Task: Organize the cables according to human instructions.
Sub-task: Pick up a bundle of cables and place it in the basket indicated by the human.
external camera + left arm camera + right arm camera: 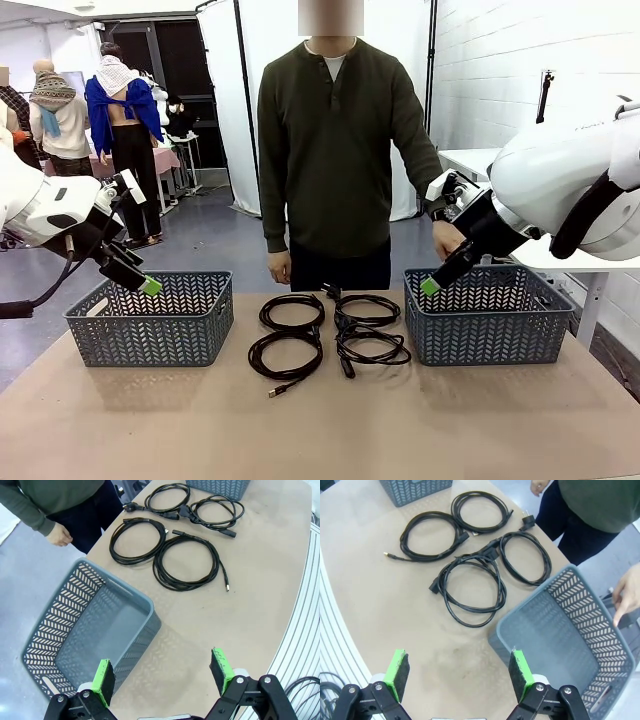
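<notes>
Both arms hang by the baskets and no cable is picked up yet, so I judge that the step in hand is to wait for a sign from the person [335, 150] and then fetch the first coil. The left gripper [163, 675] hovers over the near corner of the left basket [150, 325], its green pads wide apart and empty. The right gripper [459, 672] hovers beside the right basket [490, 335], also wide apart with nothing between the pads. The four cables [342, 328] lie flat on the table [320, 430] between the two baskets, in two rows of two. One hand of the person [627, 597] hangs at the far rim of the right basket — I cannot tell whether it points at something, so I would not move before the sign is clear. For the chosen coil I would come down straight from above and turn the wrist so that the jaws straddle the whole bundle of turns. I would close away from the plug ends, so that the coil does not unwind when lifted. The two coils on the robot's right side seem to touch, perhaps to cross, where they meet — lifting one could drag the other, so I would rise slowly and watch. The right arm's path should pass well apart from that hand.
</notes>
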